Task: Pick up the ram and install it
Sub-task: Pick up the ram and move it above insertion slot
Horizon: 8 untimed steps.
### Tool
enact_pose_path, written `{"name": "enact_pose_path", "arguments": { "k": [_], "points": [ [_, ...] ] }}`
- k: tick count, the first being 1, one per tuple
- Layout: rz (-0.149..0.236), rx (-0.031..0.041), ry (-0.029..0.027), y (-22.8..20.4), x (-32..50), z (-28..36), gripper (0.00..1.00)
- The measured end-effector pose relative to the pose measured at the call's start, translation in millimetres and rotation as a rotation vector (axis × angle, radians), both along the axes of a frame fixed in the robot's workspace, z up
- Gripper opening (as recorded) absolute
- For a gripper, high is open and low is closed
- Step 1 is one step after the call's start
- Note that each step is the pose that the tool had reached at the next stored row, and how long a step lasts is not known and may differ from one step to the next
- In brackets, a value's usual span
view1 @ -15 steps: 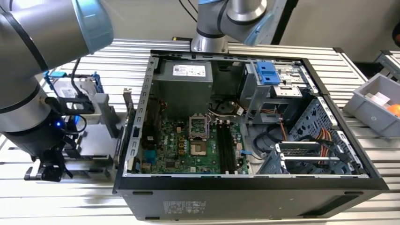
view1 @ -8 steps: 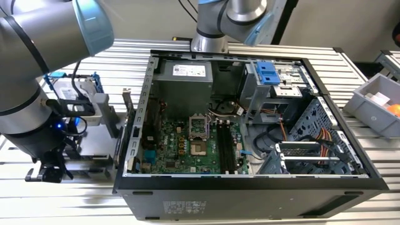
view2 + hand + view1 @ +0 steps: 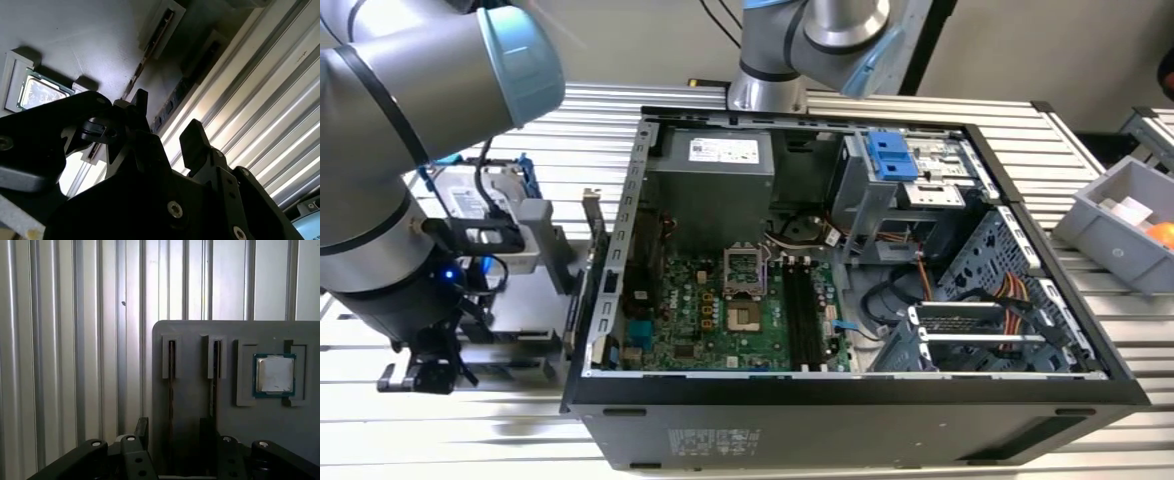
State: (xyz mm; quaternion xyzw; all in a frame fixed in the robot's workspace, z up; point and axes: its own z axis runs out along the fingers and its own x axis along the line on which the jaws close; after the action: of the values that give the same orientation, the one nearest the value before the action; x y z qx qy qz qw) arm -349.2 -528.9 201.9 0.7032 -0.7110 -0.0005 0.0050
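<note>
While the arm (image 3: pixel 380 200) reaches down at the exterior view's left, beside the open computer case (image 3: pixel 854 415), its gripper (image 3: pixel 175 427) hangs over a grey holder plate (image 3: pixel 190 337) that lies on the ribbed metal table (image 3: pixel 60 340). Two narrow slots in that plate each hold a memory stick standing on edge. The ram (image 3: pixel 171 385) sits in the slot farther from the square silver processor (image 3: pixel 274 374), which rests in its own pocket of the same plate. A second stick (image 3: pixel 215 380) stands in the slot between the ram and the processor.

Both wrist views show the gripper's black fingers (image 3: pixel 142 432) spread well apart with nothing clamped between them. The ram lines up with the gap, and one finger sits just beside the second stick. Whether either finger touches a stick cannot be told.

Seen from the second wrist view, the ram (image 3: pixel 175 100) runs through shadow between the fingertips, a few of its dark chips catching light, and the processor (image 3: pixel 42 92) gleams off to one side. The case lies on its side with its green motherboard (image 3: pixel 720 310) facing up, well apart from the ram
</note>
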Motion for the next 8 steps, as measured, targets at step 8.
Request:
{"name": "enact_pose_path", "arguments": {
  "k": [8],
  "points": [
    [-0.001, -0.0021, 0.0001, 0.0, -0.3, -6.5, 1.0]
  ]
}}
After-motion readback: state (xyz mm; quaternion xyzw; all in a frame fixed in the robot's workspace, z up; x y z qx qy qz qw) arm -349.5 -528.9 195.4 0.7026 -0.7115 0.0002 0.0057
